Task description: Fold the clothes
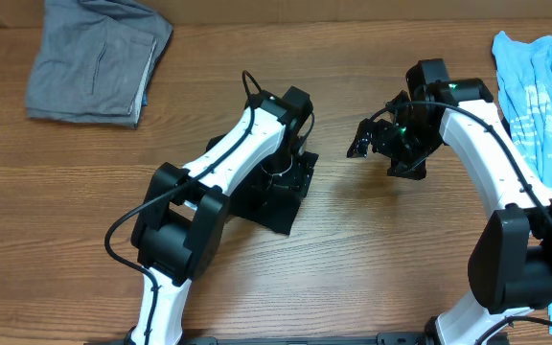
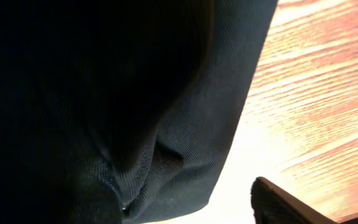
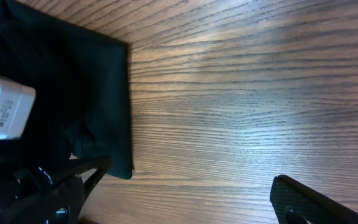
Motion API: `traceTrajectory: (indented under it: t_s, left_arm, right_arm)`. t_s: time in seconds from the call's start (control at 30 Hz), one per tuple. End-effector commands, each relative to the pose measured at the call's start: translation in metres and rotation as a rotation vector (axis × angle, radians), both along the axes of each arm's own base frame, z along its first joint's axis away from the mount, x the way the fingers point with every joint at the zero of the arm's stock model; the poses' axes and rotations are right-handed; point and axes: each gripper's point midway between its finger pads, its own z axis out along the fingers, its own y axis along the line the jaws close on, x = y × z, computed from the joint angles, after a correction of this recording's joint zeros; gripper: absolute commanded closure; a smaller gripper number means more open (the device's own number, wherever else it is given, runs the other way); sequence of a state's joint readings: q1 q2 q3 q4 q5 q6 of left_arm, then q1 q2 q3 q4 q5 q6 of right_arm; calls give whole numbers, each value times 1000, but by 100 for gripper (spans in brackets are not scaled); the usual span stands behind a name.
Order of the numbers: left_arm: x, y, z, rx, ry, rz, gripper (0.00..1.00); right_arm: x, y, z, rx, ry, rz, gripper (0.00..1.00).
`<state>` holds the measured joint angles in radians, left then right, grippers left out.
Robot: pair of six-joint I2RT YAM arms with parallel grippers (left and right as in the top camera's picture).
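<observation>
Writing: white print down the blue shirt (image 1: 544, 91), too small to read. Small dark lettering on a white block (image 3: 4, 112) of the left arm, blurred.

T-shirt (image 1: 278, 199): folded to a compact black rectangle, mid-bench, partly under the left arm. From the right wrist, one straight folded edge and a square corner flat on the wood.

Bare bench (image 1: 401, 249) from the T-shirt's right side to the blue shirt, and along the near edge. More bare wood between the T-shirt and the grey garment (image 1: 94, 62), folded at the far left corner and cut off by the frame's top. Blue shirt at the right edge, also cut off.

Left gripper (image 1: 284, 165): down at the T-shirt's far part, masked from overhead by its own wrist. From the left wrist, black cloth across about the left two thirds of the view. One dark finger (image 2: 288, 202) at the lower right over bare wood, the other hidden. Apart or clamped on cloth: cannot tell.

Right gripper (image 1: 364, 142): fingers wide apart, nothing between, above bare wood just right of the T-shirt, no contact with it.
</observation>
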<state>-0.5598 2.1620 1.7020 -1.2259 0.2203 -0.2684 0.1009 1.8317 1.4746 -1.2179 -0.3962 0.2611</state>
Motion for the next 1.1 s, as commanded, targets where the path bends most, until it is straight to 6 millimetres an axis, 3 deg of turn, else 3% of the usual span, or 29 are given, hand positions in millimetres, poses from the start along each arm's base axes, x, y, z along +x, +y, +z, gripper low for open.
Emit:
traceTrajectory:
  t_s: [0.0, 0.13, 0.4, 0.5, 0.57, 0.63, 0.77, 0.9, 0.93, 1.03, 1.07]
  left_arm:
    - [-6, -16, 11, -28, -25, -60, 28]
    - [-16, -26, 11, -28, -23, -90, 27]
    - [-24, -37, 17, -31, -33, -108, 10]
    - [-23, -40, 42, -61, -70, -111, 1]
    - [-20, -46, 80, -120, -153, -120, 0]
    - [-22, -48, 101, -154, -199, -126, 0]
    - [-26, -47, 135, -205, -270, -132, 0]
    - [-7, -11, 150, -74, -383, 22, 0]
    - [4, 16, 159, -5, -430, 125, 0]
    - [19, 58, 172, 46, -464, 284, 0]
    - [27, 82, 175, 82, -475, 377, 0]
  right_arm:
    - [7, 4, 18, 16, -67, 13, 0]
    - [9, 3, 18, 16, -75, 10, 0]
    - [19, -8, 19, 18, -101, -26, 0]
    - [22, -23, 19, 16, -96, -69, 0]
    - [23, -41, 20, 26, -85, -121, 0]
    - [23, -50, 21, 42, -78, -151, 0]
    - [22, -54, 26, 99, -80, -157, 0]
    - [21, -40, 31, 163, -76, -141, 0]
    - [20, -31, 33, 180, -75, -121, 0]
    - [16, -11, 34, 198, -70, -72, 1]
    - [13, 2, 35, 203, -67, -42, 2]
